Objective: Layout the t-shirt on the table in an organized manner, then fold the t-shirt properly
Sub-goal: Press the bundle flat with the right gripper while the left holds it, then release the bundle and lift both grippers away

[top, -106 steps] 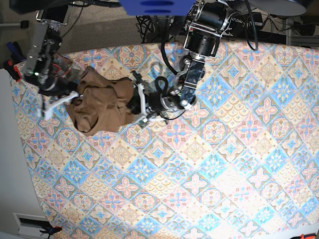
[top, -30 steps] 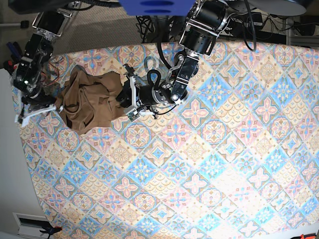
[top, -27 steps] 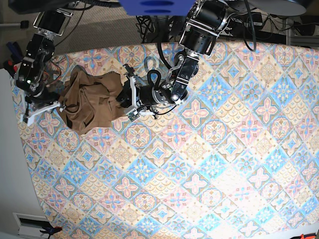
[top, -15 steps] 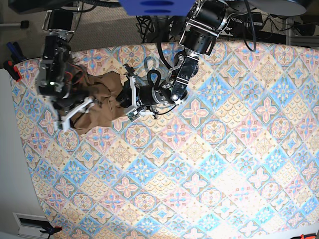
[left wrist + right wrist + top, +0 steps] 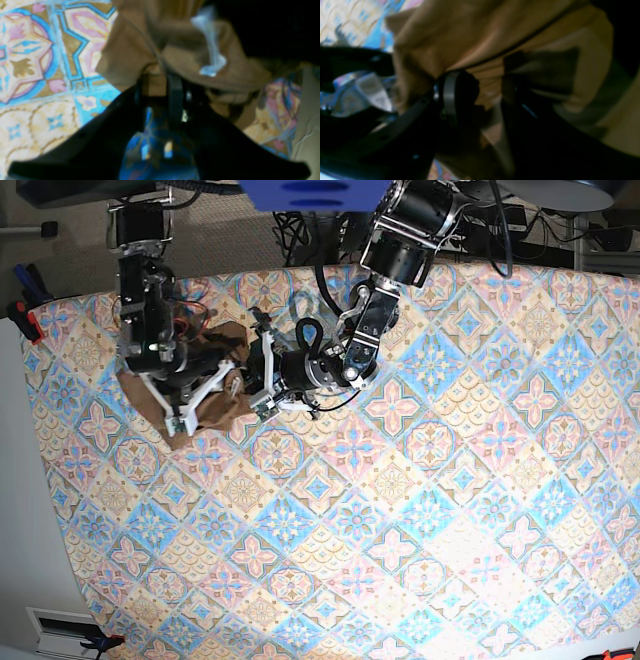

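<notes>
The t-shirt is a crumpled tan-brown heap near the far left corner of the table, bunched up between my two claws, not spread at all. From my left wrist I see its folds gathered with a small pale label showing. The table is flat, patterned with blue, pink and cream diamonds and medallions
</notes>
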`<state>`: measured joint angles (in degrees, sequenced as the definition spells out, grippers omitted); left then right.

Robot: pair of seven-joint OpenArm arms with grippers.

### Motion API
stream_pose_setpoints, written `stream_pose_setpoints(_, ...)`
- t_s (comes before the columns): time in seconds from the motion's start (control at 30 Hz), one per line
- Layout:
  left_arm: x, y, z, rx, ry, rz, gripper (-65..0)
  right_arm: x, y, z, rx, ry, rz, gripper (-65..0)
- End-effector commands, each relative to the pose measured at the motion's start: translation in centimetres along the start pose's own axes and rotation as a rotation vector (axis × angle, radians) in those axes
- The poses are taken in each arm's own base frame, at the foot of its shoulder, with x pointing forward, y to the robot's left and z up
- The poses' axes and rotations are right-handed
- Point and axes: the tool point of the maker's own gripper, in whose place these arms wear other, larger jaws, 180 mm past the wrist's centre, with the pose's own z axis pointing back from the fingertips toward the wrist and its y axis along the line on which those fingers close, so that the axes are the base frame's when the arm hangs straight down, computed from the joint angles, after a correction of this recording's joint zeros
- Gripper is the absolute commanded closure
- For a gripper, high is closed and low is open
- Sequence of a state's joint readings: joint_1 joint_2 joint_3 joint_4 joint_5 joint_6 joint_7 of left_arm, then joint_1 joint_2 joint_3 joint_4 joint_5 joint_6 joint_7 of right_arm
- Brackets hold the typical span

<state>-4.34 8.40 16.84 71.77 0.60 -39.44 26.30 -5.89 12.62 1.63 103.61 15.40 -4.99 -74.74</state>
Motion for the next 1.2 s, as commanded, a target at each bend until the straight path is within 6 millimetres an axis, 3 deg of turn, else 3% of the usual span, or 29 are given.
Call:
stream_pose_setpoints(0.0,2.8,-0.3,0.4,-0.005,-0.084,-0.026,-13.6,0.4,0.9,0.3,0.039,-0.006,0.008,-24.0)
stream_pose_setpoints(0.07,4.9,-0.4,1.5,0.015,-0.140,-0.061,-13.6,0.4,1.0,0.3,0.040,-0.005,0.010,-24.0)
stream_pose_setpoints(0.2,7.0,-0.3,4.4,0.067,-0.215,-0.132,-13.6,-0.9,1.1,0.6,0.041,0.060,0.016,-24.0)
stream_pose_setpoints(0.43,8.9,0.9,8.7,0.162,-0.290,-0.196,-14.0,4.4,1.9,3.3,0.045,-0.101,0.057,-24.0)
stream_pose_setpoints(0.53,9.2,2.3,9.9,0.212,-0.310,-0.185,-13.8,5.2,2.0,3.4,0.047,-0.118,0.063,-24.0)
stream_pose_setpoints(0.67,9.3,4.2,11.4,0.273,-0.324,-0.167,-13.8,6.4,4.1,3.5,0.081,-0.138,0.127,-24.0)
stream_pose_setpoints(0.8,9.6,4.1,12.6,0.298,-0.344,-0.173,-13.6,7.0,5.1,3.7,0.096,-0.151,0.157,-23.9)
stream_pose_setpoints(0.9,9.9,3.4,13.5,0.311,-0.361,-0.189,-11.9,7.3,5.0,3.8,0.093,-0.158,0.155,-18.0)
stream_pose_setpoints(1.0,9.8,3.1,14.1,0.324,-0.362,-0.198,0.0,8.0,4.2,4.1,0.078,-0.178,0.138,-4.6)
stream_pose_setpoints(1.03,9.5,3.3,14.3,0.329,-0.351,-0.210,0.0,8.2,3.6,4.2,0.067,-0.184,0.119,0.0)
stream_pose_setpoints(1.17,8.3,3.6,14.8,0.341,-0.325,-0.203,0.0,9.1,0.0,5.0,0.005,-0.219,0.020,0.0)
